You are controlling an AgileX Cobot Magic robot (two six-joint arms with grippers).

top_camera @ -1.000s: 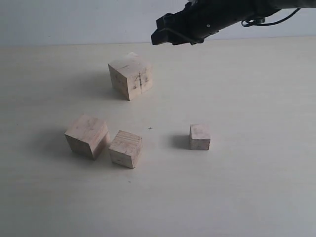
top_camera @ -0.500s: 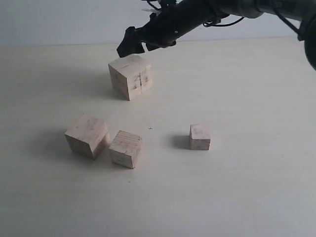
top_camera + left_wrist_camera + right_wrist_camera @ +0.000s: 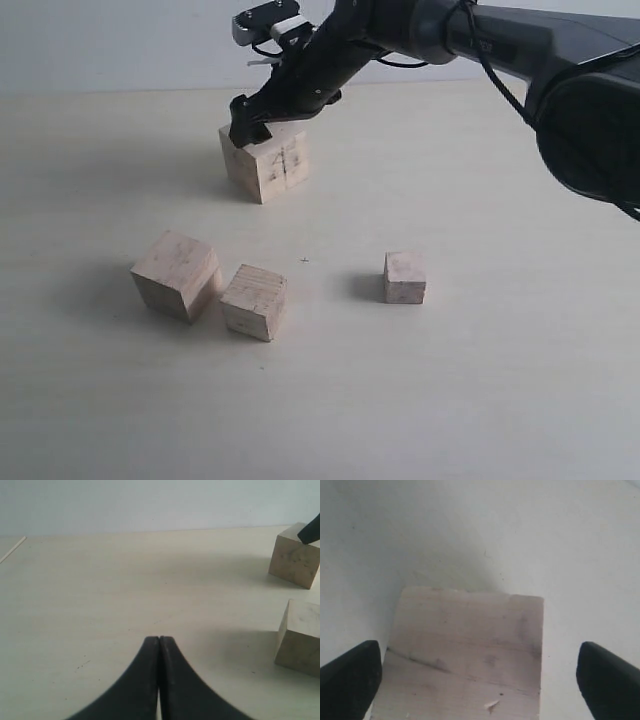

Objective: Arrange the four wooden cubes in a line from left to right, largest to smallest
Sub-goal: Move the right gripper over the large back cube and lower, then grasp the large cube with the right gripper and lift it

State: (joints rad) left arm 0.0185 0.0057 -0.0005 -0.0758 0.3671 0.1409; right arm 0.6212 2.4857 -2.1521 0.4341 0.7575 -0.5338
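Observation:
Four pale wooden cubes sit on the table. The largest cube (image 3: pixel 265 158), with dark scribbles, stands at the back. The second cube (image 3: pixel 177 274) and third cube (image 3: pixel 254 301) touch at the front left. The smallest cube (image 3: pixel 405 277) sits alone to the right. My right gripper (image 3: pixel 262 118) hangs open just over the largest cube (image 3: pixel 465 650). Its fingers (image 3: pixel 350 675) straddle the top edges, with a gap on one side. My left gripper (image 3: pixel 159 639) is shut and empty, well up over bare table. The largest cube (image 3: pixel 296 555) and second cube (image 3: pixel 300 637) lie off to its side.
The pale tabletop (image 3: pixel 480 380) stretches wide around the cubes, and a light wall runs behind it. My right arm (image 3: pixel 500 40) reaches in from the upper right across the back of the table. A thin edge line (image 3: pixel 12 549) shows far off in the left wrist view.
My right arm has swung left and down from above the back of the table onto the largest cube, with its jaws spread wider. None of the cubes has moved.

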